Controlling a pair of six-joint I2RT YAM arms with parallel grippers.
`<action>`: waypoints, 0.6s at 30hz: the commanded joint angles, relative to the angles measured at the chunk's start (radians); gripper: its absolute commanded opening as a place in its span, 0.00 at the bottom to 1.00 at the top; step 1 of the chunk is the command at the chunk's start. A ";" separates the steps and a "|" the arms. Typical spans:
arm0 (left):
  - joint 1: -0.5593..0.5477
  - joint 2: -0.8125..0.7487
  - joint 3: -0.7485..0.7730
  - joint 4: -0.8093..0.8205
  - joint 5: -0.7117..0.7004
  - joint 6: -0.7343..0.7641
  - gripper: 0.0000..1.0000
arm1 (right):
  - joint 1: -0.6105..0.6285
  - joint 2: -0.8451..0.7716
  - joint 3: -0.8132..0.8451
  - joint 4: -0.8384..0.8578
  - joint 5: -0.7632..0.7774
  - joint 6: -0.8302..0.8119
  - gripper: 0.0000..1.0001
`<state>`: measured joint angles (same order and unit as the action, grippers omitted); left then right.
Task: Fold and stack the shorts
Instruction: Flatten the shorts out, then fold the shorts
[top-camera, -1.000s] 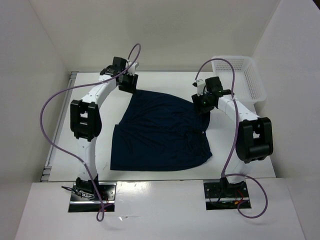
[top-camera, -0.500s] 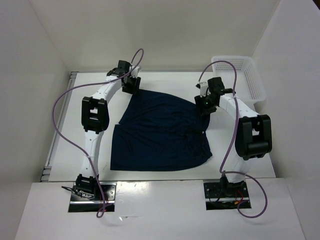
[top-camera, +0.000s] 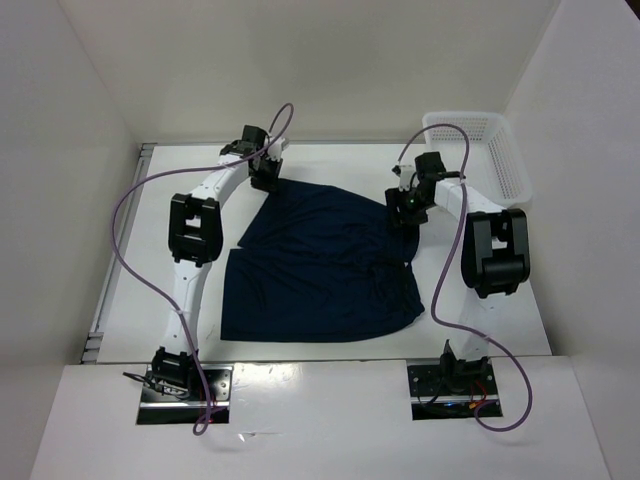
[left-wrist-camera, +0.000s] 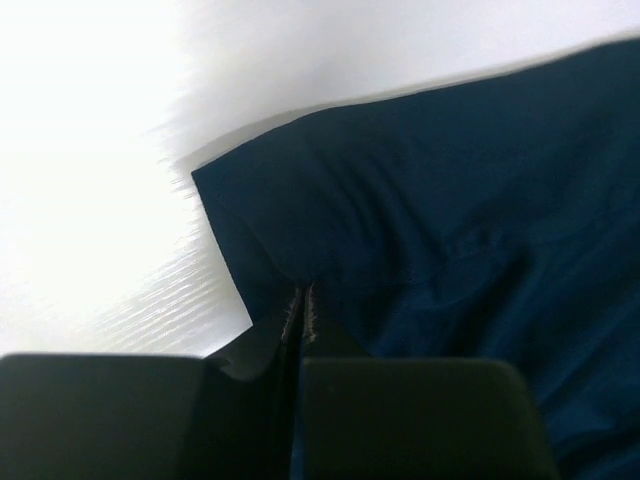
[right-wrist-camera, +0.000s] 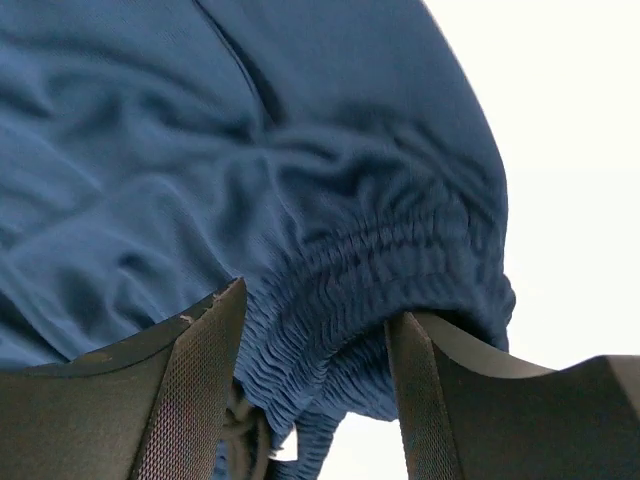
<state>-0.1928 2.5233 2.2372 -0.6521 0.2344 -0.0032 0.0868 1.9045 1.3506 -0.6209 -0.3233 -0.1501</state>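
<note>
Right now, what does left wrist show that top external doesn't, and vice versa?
Left wrist only: the left gripper shut, pinching a fold of cloth just inside a corner of the shorts. Top external only: the whole garment laid out, the right gripper at its right edge, and a white basket at the far right. Both: dark blue shorts lying on the white table.

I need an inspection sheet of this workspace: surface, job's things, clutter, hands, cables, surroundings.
Surface: white table, matte, evenly lit.
Job's things: dark navy fabric shorts, one pair, spread on the table.
Clutter: nothing seen.
Hands: left hand shut on the shorts' hem near a corner; right hand still open, closing around the bunched elastic waistband.
Cables: purple cables, one looping from each arm's base to its wrist.
Surroundings: white plastic lattice basket at the far right; white walls.
</note>
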 joint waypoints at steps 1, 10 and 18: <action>-0.025 0.035 0.024 -0.021 0.031 0.003 0.00 | -0.001 0.017 0.094 0.044 -0.080 0.023 0.63; 0.018 -0.003 0.146 0.006 -0.001 0.003 0.00 | -0.001 0.091 0.127 0.107 -0.054 0.064 0.01; 0.096 -0.060 0.407 -0.122 -0.041 0.003 0.00 | -0.001 0.042 0.294 0.057 -0.101 -0.012 0.00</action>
<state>-0.1375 2.5309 2.5351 -0.7258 0.2089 -0.0036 0.0868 2.0018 1.5173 -0.5808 -0.3763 -0.1089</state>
